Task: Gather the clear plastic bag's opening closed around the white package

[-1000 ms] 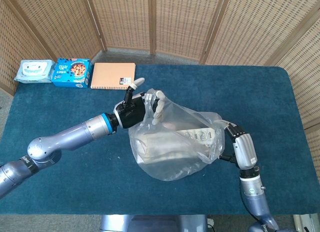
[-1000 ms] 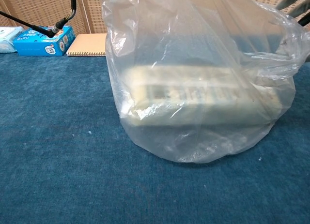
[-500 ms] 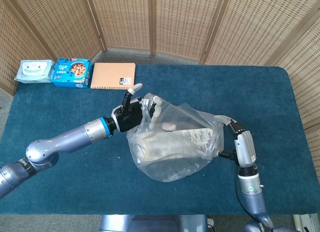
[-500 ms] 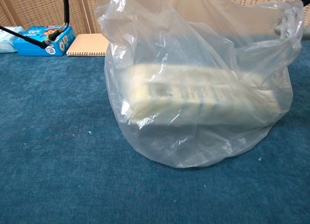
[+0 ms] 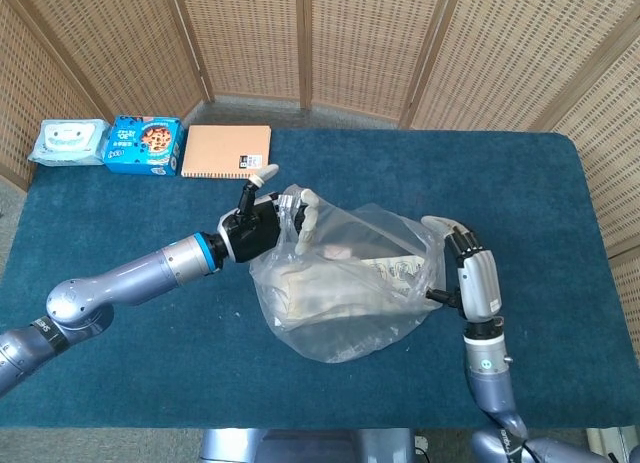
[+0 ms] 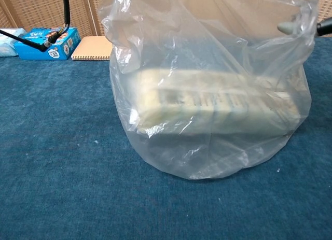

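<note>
The clear plastic bag sits mid-table with the white package lying flat inside it. My left hand grips the bag's rim at its far left, with pale fingers hooked over the plastic. My right hand stands upright at the bag's right side, its fingertips curled onto the rim there. In the chest view the bag fills about half the frame and the package shows through it. A grey fingertip holds the bag's upper right corner up. The opening faces up and away.
A tan notebook, a blue snack box and a wipes pack lie along the far left edge of the blue table. A wicker screen stands behind the table.
The left hand has drawn the rim down and slightly left. The right hand has risen and closed in on the right rim. The bag has slumped lower and its mouth is narrower.
</note>
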Available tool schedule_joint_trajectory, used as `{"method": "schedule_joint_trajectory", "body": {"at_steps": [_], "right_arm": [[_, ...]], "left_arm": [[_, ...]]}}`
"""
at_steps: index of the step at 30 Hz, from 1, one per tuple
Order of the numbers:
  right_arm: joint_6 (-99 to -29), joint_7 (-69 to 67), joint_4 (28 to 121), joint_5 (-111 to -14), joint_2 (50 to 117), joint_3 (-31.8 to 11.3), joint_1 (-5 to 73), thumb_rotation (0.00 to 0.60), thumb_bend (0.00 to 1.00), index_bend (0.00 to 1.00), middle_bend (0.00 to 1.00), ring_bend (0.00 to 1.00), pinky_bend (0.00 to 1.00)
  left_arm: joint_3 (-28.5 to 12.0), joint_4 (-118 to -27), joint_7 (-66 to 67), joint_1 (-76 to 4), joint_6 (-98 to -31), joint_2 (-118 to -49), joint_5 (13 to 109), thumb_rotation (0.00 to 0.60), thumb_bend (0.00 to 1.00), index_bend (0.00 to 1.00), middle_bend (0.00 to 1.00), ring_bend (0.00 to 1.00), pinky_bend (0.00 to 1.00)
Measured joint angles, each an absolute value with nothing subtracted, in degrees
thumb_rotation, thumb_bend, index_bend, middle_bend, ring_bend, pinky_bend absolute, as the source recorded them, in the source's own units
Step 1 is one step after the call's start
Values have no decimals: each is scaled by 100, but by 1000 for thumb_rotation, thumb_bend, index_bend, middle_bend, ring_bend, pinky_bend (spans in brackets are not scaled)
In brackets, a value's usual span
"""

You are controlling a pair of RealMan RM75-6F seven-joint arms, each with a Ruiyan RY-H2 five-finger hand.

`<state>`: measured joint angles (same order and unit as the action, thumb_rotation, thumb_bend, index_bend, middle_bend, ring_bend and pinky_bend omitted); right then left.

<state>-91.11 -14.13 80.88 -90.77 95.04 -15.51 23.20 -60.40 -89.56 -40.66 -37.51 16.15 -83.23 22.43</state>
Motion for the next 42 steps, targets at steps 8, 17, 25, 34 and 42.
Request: {"method": "schedule_joint_trajectory", "body": {"at_steps": [8, 17, 25, 34, 42], "right_arm": [[-9008, -1310, 8578, -8613, 9519, -2074, 2518, 600, 124, 218, 287, 243, 171], [-8880, -1351, 8925, -8268, 9166, -2453, 2574, 600, 125, 225, 288, 244, 160], [-8736, -1407, 9469, -7992, 8710, -2784, 2617, 600, 124, 225, 288, 242, 149], [-8778, -1476, 9986, -7973, 8366, -2850, 2548, 600, 118, 225, 288, 236, 143], [-8686, -1418, 10309, -7844, 8127, -2945, 2577, 600, 117, 224, 288, 234, 139]], "left_arm": [[-6012, -8975, -4026, -3727, 1624, -8280, 2241, 0, 290, 445, 581, 587, 596], [-5999, -8997, -3924, -3655, 1733, -8216, 2270, 0, 290, 442, 577, 581, 596], [-6010, -9006, -3786, -3568, 1712, -8144, 2319, 0, 290, 442, 569, 572, 596], [-6094, -9050, -3645, -3561, 1625, -8137, 2371, 0, 290, 439, 558, 533, 551], [-6010, -9125, -3481, -3725, 1462, -8074, 2581, 0, 288, 434, 538, 469, 477]]}}
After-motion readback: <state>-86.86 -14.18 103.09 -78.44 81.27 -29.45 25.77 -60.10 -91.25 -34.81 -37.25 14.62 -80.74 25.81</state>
